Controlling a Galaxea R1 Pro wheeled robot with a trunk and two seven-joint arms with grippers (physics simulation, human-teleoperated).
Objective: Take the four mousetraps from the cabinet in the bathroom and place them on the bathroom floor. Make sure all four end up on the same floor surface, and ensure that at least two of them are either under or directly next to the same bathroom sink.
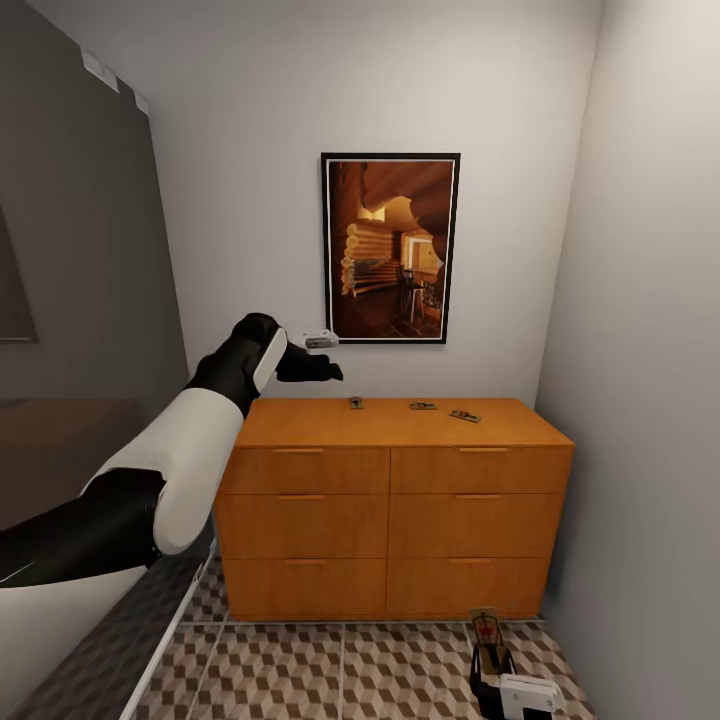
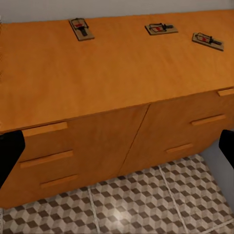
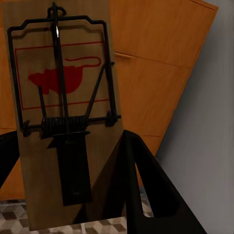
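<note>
The orange-brown cabinet (image 1: 395, 500) stands against the back wall. On its top lie three mousetraps, at left (image 1: 356, 403), middle (image 1: 422, 406) and right (image 1: 464, 415); the left wrist view looks down on them (image 2: 81, 28) (image 2: 161, 29) (image 2: 207, 40). My left gripper (image 1: 335, 372) hangs open above the cabinet's left end, its black fingertips (image 2: 9, 158) spread wide. Low over the cube-patterned floor (image 1: 330, 670), in front of the cabinet's right end, my right gripper (image 1: 492, 662) is shut on the fourth mousetrap (image 1: 486, 628), which stands upright between the fingers (image 3: 63, 122).
A framed picture (image 1: 390, 248) hangs above the cabinet. The right wall (image 1: 650, 420) runs close beside the cabinet's right end. At the left are a grey wall panel (image 1: 80, 250) and a dark ledge with a pale edge (image 1: 165, 630).
</note>
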